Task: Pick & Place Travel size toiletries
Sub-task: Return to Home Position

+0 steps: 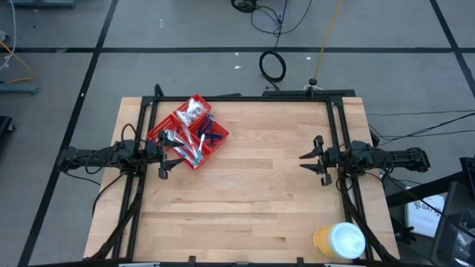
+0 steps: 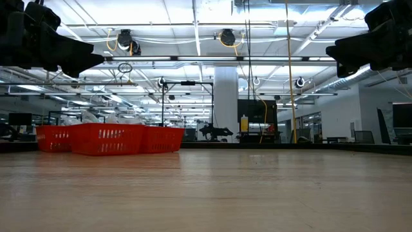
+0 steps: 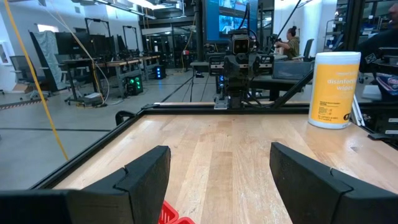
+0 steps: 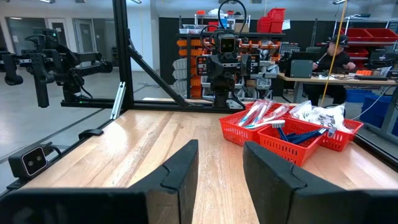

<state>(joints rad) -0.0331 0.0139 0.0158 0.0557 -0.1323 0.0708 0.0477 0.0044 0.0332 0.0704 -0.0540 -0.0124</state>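
Since the toiletries lie sorted in the red tray near the tabletop's left edge, I hold my left fingers wide and empty just beside it and my right fingers narrowly parted, empty, by the right edge, both raised clear.

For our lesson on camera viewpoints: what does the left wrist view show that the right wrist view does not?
Left wrist only: the yellow roll with white top, standing on the wooden table. Right wrist only: the travel size toiletries in the red tray, of which the left wrist catches just a corner. Both: the table and an open gripper in front: the left gripper, the right gripper.
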